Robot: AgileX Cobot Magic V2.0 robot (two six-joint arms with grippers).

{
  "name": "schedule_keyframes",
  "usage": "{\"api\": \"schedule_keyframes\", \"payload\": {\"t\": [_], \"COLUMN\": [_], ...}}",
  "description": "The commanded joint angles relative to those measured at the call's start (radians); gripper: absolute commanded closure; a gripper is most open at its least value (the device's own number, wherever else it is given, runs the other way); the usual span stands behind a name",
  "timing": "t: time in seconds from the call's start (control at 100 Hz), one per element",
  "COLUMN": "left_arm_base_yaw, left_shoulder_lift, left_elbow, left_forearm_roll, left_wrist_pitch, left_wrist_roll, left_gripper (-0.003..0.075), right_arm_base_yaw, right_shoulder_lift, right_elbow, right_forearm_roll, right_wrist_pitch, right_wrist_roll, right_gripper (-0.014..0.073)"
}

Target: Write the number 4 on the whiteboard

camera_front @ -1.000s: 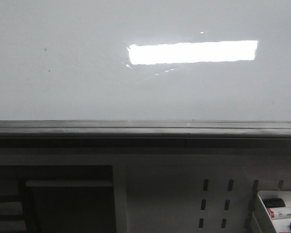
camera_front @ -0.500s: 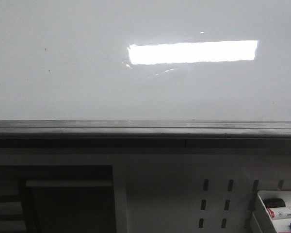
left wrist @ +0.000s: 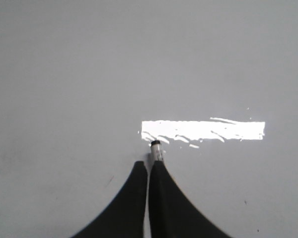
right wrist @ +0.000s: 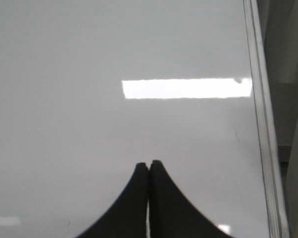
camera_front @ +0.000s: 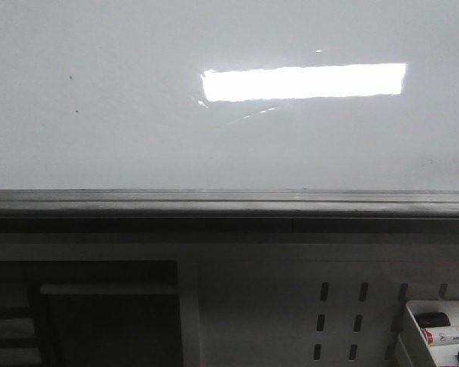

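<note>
The whiteboard (camera_front: 138, 115) fills the upper part of the front view, glossy white with a dark grey frame edge (camera_front: 229, 205) and a bright rectangular light reflection. No number 4 shows on it in any view. In the left wrist view my left gripper (left wrist: 149, 164) is shut on a marker (left wrist: 156, 150), whose black-tipped white end sticks out past the fingertips over the whiteboard (left wrist: 89, 74). In the right wrist view my right gripper (right wrist: 149, 164) is shut with nothing in it, over the whiteboard (right wrist: 89, 59). Neither gripper shows in the front view.
Below the board's frame stands a dark grey perforated panel (camera_front: 291, 306) with slots. A white tray (camera_front: 437, 333) at the lower right holds spare markers. A dark opening (camera_front: 107, 313) sits at the lower left. The board's side frame (right wrist: 263, 124) runs along the right wrist view.
</note>
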Motion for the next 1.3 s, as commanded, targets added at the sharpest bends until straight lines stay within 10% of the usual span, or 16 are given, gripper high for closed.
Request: {"api": "schedule_keyframes", "payload": {"t": [0.0,0.32,1.03,1.29], "left_arm_base_yaw": [-0.002,-0.002,-0.002,0.019], "left_shoulder_lift": [0.051,0.28,0.32,0.32], "left_elbow": [-0.105,-0.384,-0.393,-0.391], "left_forearm_roll": [-0.012,-0.015,0.01,0.046], "left_wrist_pitch": [0.013,0.293,0.313,0.317], "left_wrist_roll": [-0.009,-0.009,-0.009,-0.009], "left_gripper": [0.0741,0.0741,0.0734,0.019], "right_arm_base_yaw": [0.002,0.002,0.002,0.002], "right_shoulder_lift": [0.073,0.326,0.38,0.38], "right_elbow": [-0.102,-0.35,-0.361,-0.361], "right_forearm_roll": [0.001,-0.018,-0.019,-0.057], "right_wrist_pitch": [-0.01,0.231,0.248,0.243], "right_wrist_roll": [-0.008,-0.008,-0.008,-0.008], "right_gripper": [0.0661,0.0661,0.0649,0.0221]}}
